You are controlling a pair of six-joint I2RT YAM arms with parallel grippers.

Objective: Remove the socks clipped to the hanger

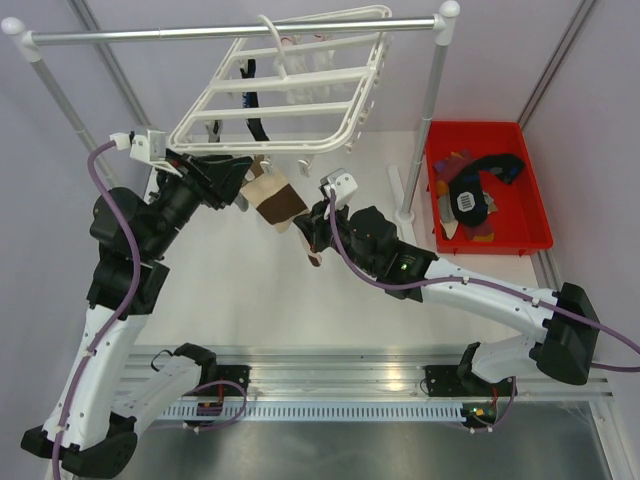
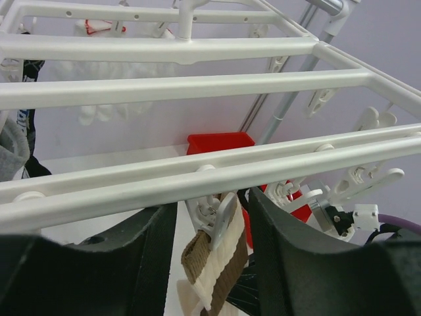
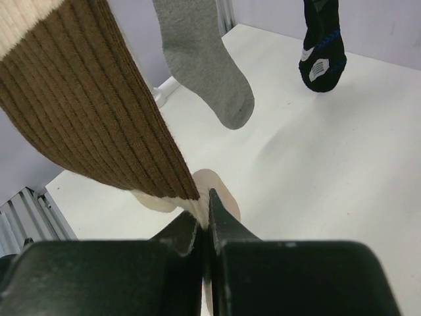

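The white hanger (image 1: 290, 85) hangs from the silver rail, with socks clipped under it. A brown-and-cream sock (image 1: 278, 200) hangs from a clip (image 2: 220, 217) on its near bar. My left gripper (image 2: 210, 227) is open, one finger on each side of that clip and the sock's top (image 2: 223, 260). My right gripper (image 3: 207, 210) is shut on the sock's cream toe end, the brown ribbed part (image 3: 85, 112) stretching up to the left. A grey sock (image 3: 210, 59) and a black-and-blue sock (image 3: 320, 43) hang behind. White gloves (image 2: 99, 72) hang further back.
A red tray (image 1: 520, 240) at the right holds several removed socks. The silver rail (image 1: 230, 32) rests on two posts; the right post (image 1: 428, 120) stands beside the tray. A metal frame runs along the table's near edge (image 1: 350, 385).
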